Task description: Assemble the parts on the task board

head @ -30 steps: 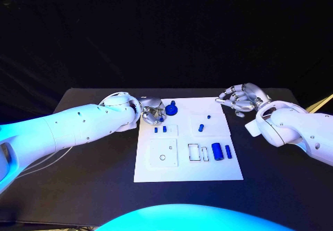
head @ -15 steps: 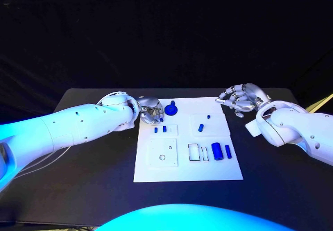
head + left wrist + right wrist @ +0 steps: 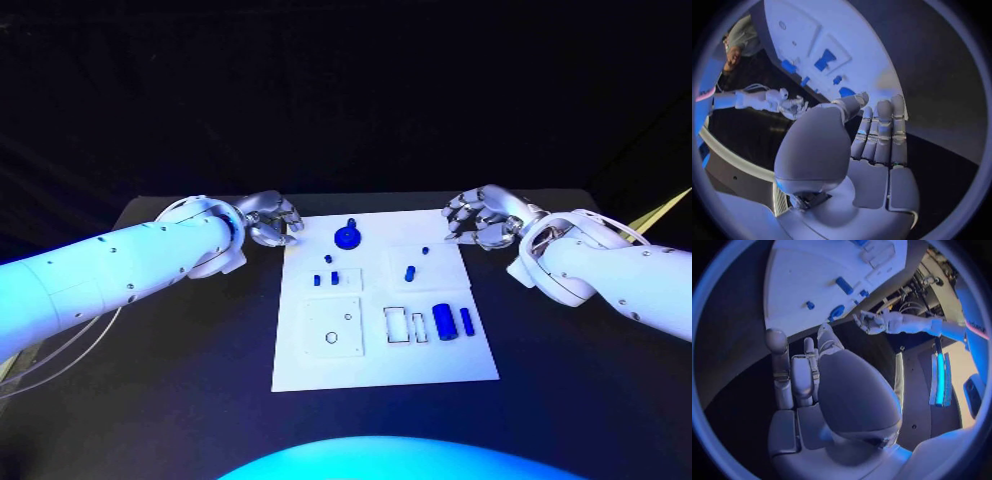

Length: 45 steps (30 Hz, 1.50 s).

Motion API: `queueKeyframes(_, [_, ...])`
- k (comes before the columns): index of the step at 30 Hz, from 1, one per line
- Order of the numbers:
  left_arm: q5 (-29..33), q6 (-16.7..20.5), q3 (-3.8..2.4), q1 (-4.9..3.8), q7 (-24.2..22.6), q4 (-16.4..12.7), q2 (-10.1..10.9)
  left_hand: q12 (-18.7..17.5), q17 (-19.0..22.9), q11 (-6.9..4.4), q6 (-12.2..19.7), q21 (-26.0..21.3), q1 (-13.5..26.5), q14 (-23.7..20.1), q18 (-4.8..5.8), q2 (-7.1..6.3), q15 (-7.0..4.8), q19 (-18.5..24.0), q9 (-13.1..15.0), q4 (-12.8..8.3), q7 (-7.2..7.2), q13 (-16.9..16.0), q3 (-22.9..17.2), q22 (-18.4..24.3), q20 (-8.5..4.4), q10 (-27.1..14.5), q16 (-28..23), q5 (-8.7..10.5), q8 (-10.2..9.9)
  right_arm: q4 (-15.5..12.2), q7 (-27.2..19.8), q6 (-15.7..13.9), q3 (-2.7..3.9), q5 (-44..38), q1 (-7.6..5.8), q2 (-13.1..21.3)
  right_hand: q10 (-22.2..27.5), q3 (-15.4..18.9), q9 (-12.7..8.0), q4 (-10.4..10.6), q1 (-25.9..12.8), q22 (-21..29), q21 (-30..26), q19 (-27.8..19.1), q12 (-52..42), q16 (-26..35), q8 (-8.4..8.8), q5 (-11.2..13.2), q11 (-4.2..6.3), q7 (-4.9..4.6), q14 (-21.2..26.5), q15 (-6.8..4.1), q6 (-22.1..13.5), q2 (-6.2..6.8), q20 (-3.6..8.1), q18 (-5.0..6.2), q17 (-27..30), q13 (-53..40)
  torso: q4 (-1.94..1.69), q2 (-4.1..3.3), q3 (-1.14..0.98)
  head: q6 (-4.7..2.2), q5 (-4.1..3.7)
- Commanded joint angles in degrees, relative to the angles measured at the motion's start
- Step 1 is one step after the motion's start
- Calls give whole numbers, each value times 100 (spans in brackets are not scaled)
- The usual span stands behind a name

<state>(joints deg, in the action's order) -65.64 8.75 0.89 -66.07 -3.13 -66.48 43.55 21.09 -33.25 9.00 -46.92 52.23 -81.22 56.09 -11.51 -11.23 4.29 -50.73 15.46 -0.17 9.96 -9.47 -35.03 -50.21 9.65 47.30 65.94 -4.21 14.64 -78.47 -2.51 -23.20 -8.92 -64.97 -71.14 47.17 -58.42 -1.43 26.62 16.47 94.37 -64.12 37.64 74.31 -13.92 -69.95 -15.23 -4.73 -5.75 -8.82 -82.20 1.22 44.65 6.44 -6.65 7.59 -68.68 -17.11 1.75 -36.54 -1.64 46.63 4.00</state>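
On the white task board (image 3: pixel 387 362) the nearest loose parts, a blue cylinder (image 3: pixel 446 321) and a slim pin (image 3: pixel 466 320), lie at its 3 o'clock. Farther off, a round blue knob (image 3: pixel 348 237) stands at 12 o'clock. Both hands flank the far edge holding nothing: the left hand (image 3: pixel 268 219) at 10 o'clock and the right hand (image 3: pixel 479 215) at 2 o'clock, fingers loosely curled; I judge the right should approach the cylinder from above.

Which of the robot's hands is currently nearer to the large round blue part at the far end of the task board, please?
Left. The left hand sits just off the board's far left corner beside the round blue part; the right hand hovers past the opposite far corner, further away.
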Motion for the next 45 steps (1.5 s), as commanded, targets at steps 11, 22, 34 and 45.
queueKeyframes(11, [5120, -599, -76, -23, -770, -437, 553, 228, 673, -13, -147, -362, 63, -284, 97, 60, 21, 402, 114, -61, 213, 170, -32, 181, 9, 213, -796, -83, 91, 255, 714, 684, 4, -2556, 3, -470, 70, -1334, -297, -34, -154, -458, 597, 272, 344, -374, 429, 24, -12, 56, -183, -13, 882, 420, 43, 3, -245, 747, -7, -22, 22, -189, -281])
queueKeyframes(22, [5792, -932, -79, -18, -1134, -995, 720, 304, 795, -73, -321, -588, 110, -281, 92, 129, -9, 362, 170, -37, 151, 196, 100, 363, 0, 457, -942, -90, 199, 528, 914, 725, 4, -3019, 78, -853, -268, -2059, -373, -74, -462, -816, 1204, 505, 368, -668, 575, 31, 61, 54, -357, -62, 1061, 617, 115, -84, -502, 1009, -4, -37, 22, -161, -328])
queueKeyframes(34, [5801, -907, -79, -18, -1193, -1153, 789, 290, 825, -83, -336, -600, 22, -274, 90, 130, -30, 327, 175, -116, 150, 216, 101, 380, -27, 495, -977, -101, 203, 567, 872, 851, 4, -2992, 175, -976, -529, -2495, -352, -194, -686, -1032, 1586, 638, 456, -819, 584, 41, 87, 70, -444, -84, 1227, 695, 139, -146, -652, 1135, -5, -29, 21, -84, -321])
queueKeyframes(45, [5801, -893, -79, -19, -1203, -1184, 808, 286, 830, -82, -335, -599, 20, -272, 93, 127, -30, 323, 175, -123, 152, 220, 107, 380, -29, 499, -983, -99, 201, 661, 862, 891, 4, -2984, 218, -1054, -677, -2776, -316, -358, -807, -1146, 1763, 690, 525, -899, 569, 44, 95, 82, -478, -90, 1332, 675, 144, -174, -729, 1197, -9, -30, 22, -77, -331])
